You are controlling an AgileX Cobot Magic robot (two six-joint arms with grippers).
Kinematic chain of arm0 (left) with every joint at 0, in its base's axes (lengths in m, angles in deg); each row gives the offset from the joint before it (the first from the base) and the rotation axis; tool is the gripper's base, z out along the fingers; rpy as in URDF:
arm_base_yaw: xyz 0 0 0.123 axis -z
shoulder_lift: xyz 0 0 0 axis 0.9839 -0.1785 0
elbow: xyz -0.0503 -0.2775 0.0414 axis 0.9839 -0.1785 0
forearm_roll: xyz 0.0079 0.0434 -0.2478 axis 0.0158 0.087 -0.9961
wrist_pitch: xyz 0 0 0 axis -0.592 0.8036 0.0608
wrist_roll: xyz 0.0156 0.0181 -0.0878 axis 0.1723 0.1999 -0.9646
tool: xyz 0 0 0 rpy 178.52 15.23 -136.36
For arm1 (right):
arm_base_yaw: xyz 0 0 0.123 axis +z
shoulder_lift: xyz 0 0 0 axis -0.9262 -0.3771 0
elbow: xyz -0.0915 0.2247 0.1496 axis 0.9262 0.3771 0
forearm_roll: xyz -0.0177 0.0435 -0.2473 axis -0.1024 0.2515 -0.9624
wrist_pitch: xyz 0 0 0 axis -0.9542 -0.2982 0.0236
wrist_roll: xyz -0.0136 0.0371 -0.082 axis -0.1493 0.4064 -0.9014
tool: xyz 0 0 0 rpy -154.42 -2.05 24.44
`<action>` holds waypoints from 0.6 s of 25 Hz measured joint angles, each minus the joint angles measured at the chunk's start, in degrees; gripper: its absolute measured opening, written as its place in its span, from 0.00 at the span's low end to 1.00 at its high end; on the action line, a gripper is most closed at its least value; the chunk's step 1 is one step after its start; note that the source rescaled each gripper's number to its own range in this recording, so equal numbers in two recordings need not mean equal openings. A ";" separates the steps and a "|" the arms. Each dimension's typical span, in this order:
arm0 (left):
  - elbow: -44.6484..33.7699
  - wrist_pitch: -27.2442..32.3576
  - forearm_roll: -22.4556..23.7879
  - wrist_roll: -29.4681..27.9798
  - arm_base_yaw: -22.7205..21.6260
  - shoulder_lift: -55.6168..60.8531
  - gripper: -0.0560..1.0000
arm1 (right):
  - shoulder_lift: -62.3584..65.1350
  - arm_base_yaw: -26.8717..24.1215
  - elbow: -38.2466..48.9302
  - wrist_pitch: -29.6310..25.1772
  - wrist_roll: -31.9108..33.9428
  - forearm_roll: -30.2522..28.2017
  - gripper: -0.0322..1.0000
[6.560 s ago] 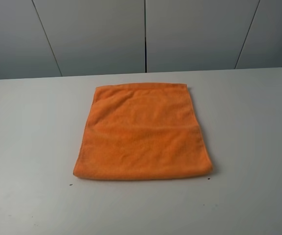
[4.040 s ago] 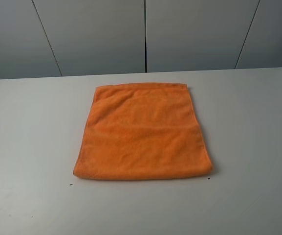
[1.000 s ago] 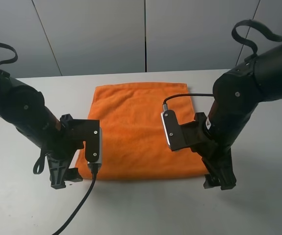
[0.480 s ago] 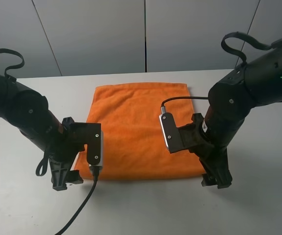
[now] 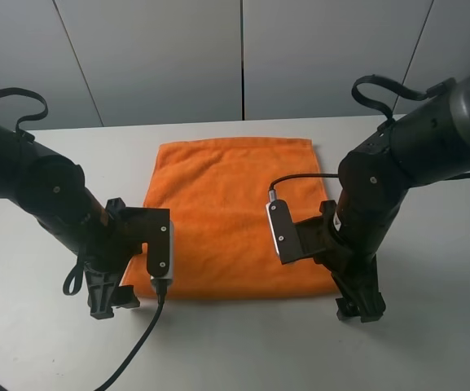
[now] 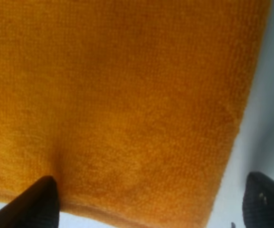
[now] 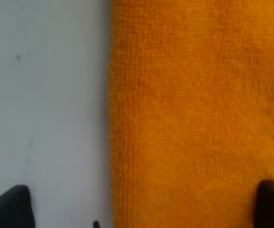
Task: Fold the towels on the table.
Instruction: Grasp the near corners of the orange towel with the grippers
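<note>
Legible text, labels, brands, numbers, signs: we read none in any view. We find no lettering that can be made out on the orange towel (image 5: 235,204) or on the white worktop (image 5: 243,350).

White table (image 5: 430,342) bears an orange towel (image 5: 226,204) (lying flat).

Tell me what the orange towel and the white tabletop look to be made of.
Towel: likely microfibre or terry cloth, soft and matte; the wrist views show a fine fuzzy pile. Tabletop: probably laminate or painted board, smooth and matte; it shows flat white with no grain or sharp glare, so what lies beneath is unclear.
</note>
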 joint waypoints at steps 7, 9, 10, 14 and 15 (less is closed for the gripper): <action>0.00 -1.24 -0.80 0.00 0.00 -1.69 0.99 | -0.09 0.00 0.00 1.50 1.42 0.11 1.00; 0.00 -2.02 -1.24 0.00 0.00 -1.79 0.99 | -0.09 0.00 0.00 1.59 1.42 0.11 1.00; 0.00 -2.28 -1.39 0.00 0.00 -1.79 0.99 | -0.09 0.00 0.00 1.59 1.42 0.11 1.00; 0.00 -2.64 -1.62 0.00 0.00 -1.79 0.98 | -0.09 0.00 0.00 1.72 1.42 0.11 1.00; 0.00 -2.64 -1.62 0.00 0.00 -1.79 0.97 | -0.09 0.00 0.00 1.72 1.42 0.11 0.96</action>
